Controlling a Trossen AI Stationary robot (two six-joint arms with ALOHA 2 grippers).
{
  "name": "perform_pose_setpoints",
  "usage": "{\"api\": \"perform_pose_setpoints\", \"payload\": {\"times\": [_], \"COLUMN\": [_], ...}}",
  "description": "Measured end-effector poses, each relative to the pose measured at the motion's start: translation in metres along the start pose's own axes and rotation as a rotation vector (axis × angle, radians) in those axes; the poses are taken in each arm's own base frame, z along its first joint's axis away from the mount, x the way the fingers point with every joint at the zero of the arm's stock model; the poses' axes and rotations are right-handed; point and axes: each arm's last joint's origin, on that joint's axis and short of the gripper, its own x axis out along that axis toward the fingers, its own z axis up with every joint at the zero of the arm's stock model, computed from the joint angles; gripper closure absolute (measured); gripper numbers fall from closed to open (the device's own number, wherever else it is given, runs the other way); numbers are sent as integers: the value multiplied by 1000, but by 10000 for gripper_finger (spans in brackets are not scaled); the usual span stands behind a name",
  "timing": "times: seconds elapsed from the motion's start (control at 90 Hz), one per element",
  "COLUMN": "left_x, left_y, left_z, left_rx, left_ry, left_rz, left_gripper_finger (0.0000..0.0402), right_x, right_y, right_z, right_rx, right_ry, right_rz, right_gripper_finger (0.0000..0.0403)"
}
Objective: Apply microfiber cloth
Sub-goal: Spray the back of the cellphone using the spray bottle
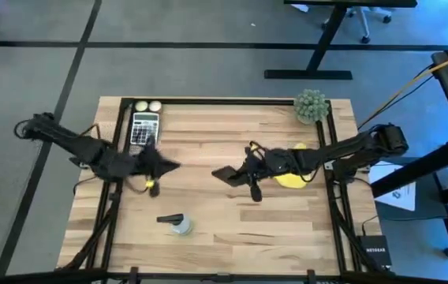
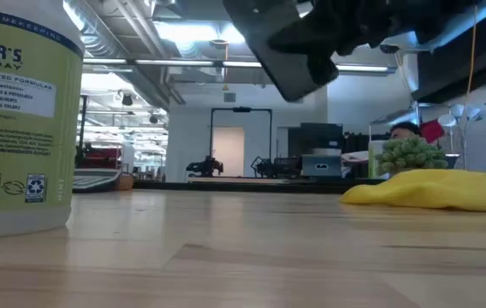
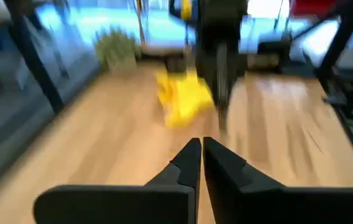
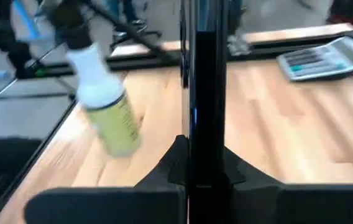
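The right hand (image 1: 240, 175) hovers near the middle of the worktop (image 1: 224, 229), clenched on a black smartphone (image 4: 205, 93) that it grips by the edges; in the right wrist view the phone stands edge-on between the two fingers (image 4: 170, 163). In the low view the phone (image 2: 299, 51) hangs clear above the wood, tilted.

From the right hand, the microfiber cloth (image 1: 291, 175) lies at about 3 o'clock, partly under the right arm. It is a bright yellow, soft heap with a wrinkled, uneven outline, resting flat on the worktop and touching neither hand. The low view shows it as a low rumpled mound (image 2: 435, 190), and the left wrist view shows it as a yellow crumple (image 3: 183, 99) beside the right arm.

The left hand (image 1: 161, 166) waits at about 9 o'clock of the phone, its fingers (image 3: 186, 165) pressed together on nothing.

A spray bottle (image 1: 178, 224) lies at roughly 7 o'clock, a calculator (image 1: 143, 128) at 10 o'clock, and a small green plant (image 1: 311, 106) at 1 o'clock.
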Motion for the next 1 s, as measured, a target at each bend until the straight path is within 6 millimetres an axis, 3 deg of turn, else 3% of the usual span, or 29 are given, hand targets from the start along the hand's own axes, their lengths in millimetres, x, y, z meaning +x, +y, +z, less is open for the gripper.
{"api": "perform_pose_setpoints", "payload": {"times": [0.189,0.411,0.544,0.722,1.0], "left_x": [-23,-35,-30,-12,-11], "left_y": [-33,-98,-133,-156,-148], "left_z": [-52,-90,-109,-113,-98], "left_rx": [-131,-300,-356,-306,-288], "left_ry": [293,329,256,73,-39], "left_rz": [-29,-170,-206,-196,-141], "left_gripper_finger": [401,401,401,401,401], "right_x": [22,47,56,58,56], "right_y": [8,31,42,53,69], "right_z": [-23,-30,-23,-17,-24], "right_rx": [-15,-46,-58,-69,-50], "right_ry": [74,99,72,50,90], "right_rz": [26,31,19,-3,-33], "right_gripper_finger": [400,400,400,400,400]}}
